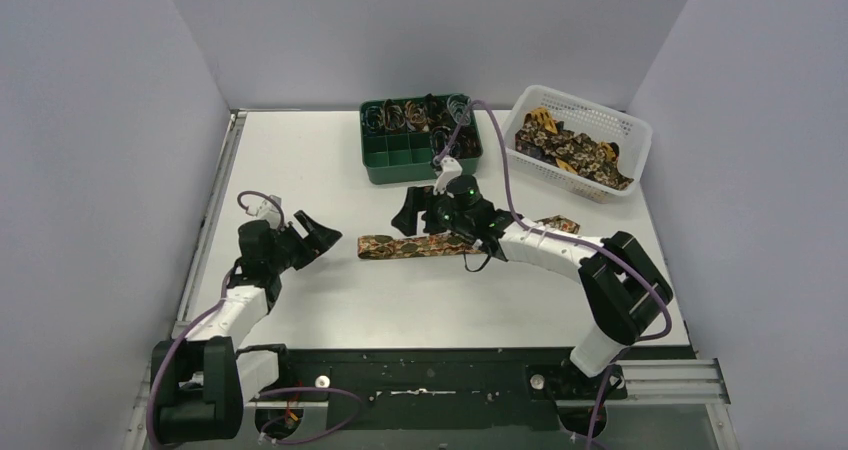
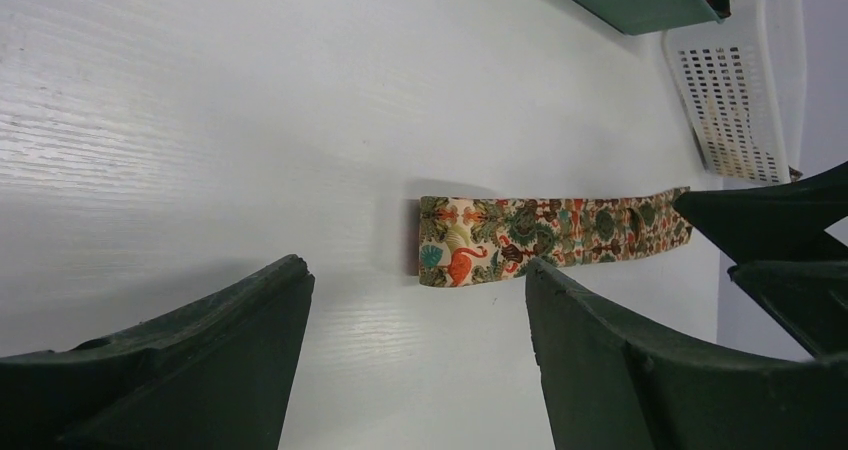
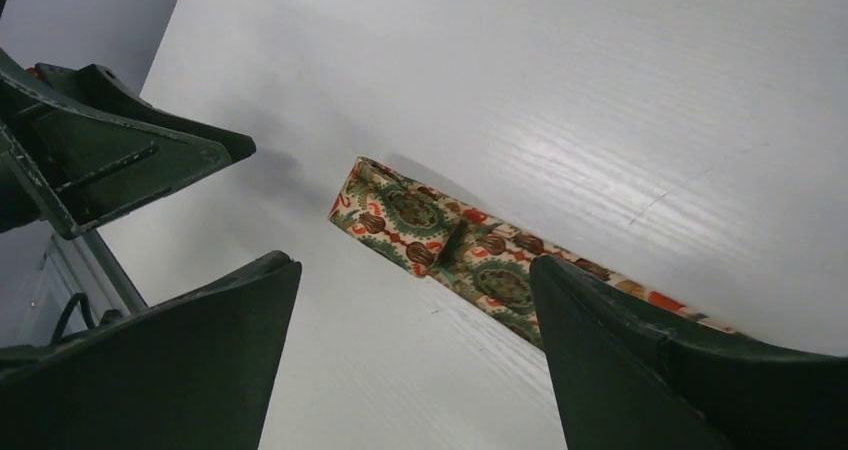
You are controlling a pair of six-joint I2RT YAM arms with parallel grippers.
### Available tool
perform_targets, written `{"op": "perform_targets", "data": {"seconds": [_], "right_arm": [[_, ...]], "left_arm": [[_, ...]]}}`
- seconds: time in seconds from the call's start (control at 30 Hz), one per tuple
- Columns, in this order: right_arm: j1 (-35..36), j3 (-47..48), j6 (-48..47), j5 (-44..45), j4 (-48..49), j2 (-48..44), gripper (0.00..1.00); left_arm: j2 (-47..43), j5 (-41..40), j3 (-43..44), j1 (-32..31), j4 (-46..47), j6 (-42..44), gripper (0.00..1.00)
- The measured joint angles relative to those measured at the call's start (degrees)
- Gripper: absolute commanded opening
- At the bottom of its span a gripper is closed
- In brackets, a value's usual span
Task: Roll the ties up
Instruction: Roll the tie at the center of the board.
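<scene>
One tie [image 1: 430,244] lies as a flat strip across the middle of the table, its left end squared off. It also shows in the left wrist view [image 2: 540,232] and the right wrist view [image 3: 450,242]. My left gripper [image 1: 322,242] is open and empty, just left of the tie's left end, with the end lying beyond its fingertips [image 2: 290,275]. My right gripper [image 1: 420,220] is open and empty, hovering over the tie's left part, with the strip passing under its right finger [image 3: 560,290]. More ties [image 1: 570,148] lie piled in a basket. Small coils [image 1: 410,115] sit in a tray.
A green compartment tray [image 1: 400,160] stands at the back centre, its front-left cells bare. A white mesh basket [image 1: 625,130] stands at the back right. Grey walls close in left, right and back. A black rail runs along the near edge.
</scene>
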Motion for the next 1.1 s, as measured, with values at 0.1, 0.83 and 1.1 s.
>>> {"op": "perform_targets", "data": {"seconds": [0.1,0.83,1.1], "right_arm": [[3.8,2.1,5.1,4.6,-2.8,1.5,0.81],[7.9,8.5,14.6,7.0,-7.2,16.0,0.53],[8.1,12.4,12.8,7.3,-12.6,16.2,0.5]], "left_arm": [[2.4,2.0,0.0,0.0,1.8,-0.1,0.74],[14.3,5.9,1.0,-5.9,8.1,0.7,0.7],[14.9,5.9,1.8,-6.0,8.2,1.3,0.67]]}}
